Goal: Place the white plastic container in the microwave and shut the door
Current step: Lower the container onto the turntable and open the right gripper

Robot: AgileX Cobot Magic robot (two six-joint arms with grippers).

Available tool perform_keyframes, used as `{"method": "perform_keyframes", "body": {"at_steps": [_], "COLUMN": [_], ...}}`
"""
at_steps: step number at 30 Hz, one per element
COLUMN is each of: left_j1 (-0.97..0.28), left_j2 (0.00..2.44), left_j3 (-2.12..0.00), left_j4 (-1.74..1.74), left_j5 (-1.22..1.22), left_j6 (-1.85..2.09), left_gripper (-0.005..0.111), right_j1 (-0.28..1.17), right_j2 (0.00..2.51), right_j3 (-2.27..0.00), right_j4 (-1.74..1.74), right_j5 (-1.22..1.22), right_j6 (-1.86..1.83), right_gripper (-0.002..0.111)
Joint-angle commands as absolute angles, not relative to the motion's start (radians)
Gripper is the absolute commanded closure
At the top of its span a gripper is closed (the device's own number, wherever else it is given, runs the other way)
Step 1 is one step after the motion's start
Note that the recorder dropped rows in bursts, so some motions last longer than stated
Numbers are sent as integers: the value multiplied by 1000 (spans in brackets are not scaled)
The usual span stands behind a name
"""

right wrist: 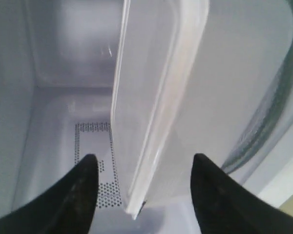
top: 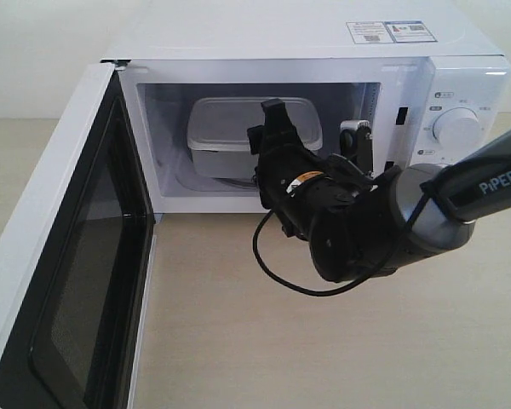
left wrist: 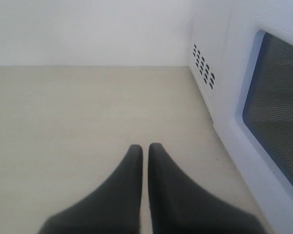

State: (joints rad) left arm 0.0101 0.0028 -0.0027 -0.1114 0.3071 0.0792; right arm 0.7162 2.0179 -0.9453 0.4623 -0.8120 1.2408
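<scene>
White plastic container point(top: 226, 132): translucent, lidded, rectangular

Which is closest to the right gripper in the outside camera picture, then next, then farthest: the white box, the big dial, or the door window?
1. White plastic container, inside the microwave, by the right gripper.
2. Big dial, on the right panel.
3. Door window, on the open door, far left.

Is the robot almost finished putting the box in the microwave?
Nearly. The white plastic container sits inside the microwave. The right gripper is open, straddling it. The door stands wide open, so closing it is left. The left gripper, shut, is beside the door.
</scene>
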Motion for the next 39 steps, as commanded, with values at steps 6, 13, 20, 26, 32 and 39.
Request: {"method": "perform_keyframes", "body": {"at_steps": [6, 13, 20, 26, 32, 39], "left_j1": [13, 13, 13, 13, 13, 13], "left_j2": [0, 0, 0, 0, 0, 0], "left_j3": [0, 0, 0, 0, 0, 0], "left_j4": [-117, -117, -117, -117, -117, -117], "left_j5": [306, 306, 306, 306, 306, 306], "left_j6": [83, 83, 83, 83, 83, 83], "left_gripper": [102, 102, 102, 102, 102, 102], "right_j1": [708, 708, 708, 708, 708, 708], "right_j2": [1979, 1940, 1927, 1927, 1945, 1979], "right_j3": [-872, -779, -839, -894, -950, -996], "right_j4": [354, 155, 130, 308, 422, 447], "right_j5": [-833, -880, -636, -591, -598, -607], "right_j6": [1191, 948, 384, 52, -64, -88], "right_gripper": [66, 108, 108, 108, 108, 108]}}
